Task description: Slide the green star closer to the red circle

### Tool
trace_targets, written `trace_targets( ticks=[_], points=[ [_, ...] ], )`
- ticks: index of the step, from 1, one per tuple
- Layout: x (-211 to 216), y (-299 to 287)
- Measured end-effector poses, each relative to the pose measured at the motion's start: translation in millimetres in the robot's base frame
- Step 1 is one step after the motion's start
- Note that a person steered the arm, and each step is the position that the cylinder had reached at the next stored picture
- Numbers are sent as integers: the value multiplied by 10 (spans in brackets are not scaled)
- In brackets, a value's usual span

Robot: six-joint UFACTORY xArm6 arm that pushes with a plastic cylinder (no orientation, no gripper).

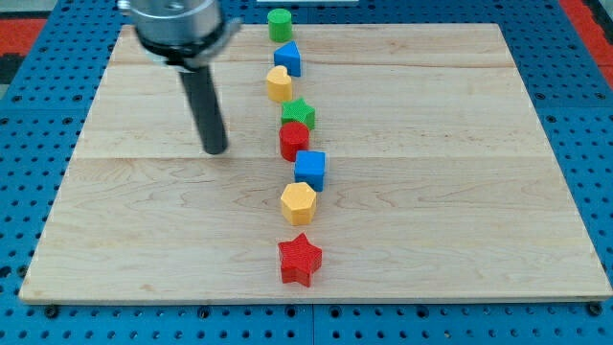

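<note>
The green star [299,112] lies near the middle of the wooden board [460,192], touching the red circle [293,140] just below it. My tip [216,149] rests on the board to the view's left of both, about a block's width or more away from the red circle, touching no block.
A column of blocks runs down the board's middle: a green cylinder [279,24] at the top edge, a blue block [287,58], a yellow heart [279,84], then below the red circle a blue cube [310,170], a yellow hexagon [298,202] and a red star [300,259].
</note>
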State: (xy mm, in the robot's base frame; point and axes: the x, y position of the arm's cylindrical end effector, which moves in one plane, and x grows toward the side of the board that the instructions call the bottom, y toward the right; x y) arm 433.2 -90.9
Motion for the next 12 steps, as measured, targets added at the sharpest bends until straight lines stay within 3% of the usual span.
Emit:
trace_targets(
  ticks=[1, 3, 4, 5, 12],
  points=[
    [20, 430],
    [-106, 374],
    [26, 1254],
    [35, 1661],
    [-196, 163]
  ],
)
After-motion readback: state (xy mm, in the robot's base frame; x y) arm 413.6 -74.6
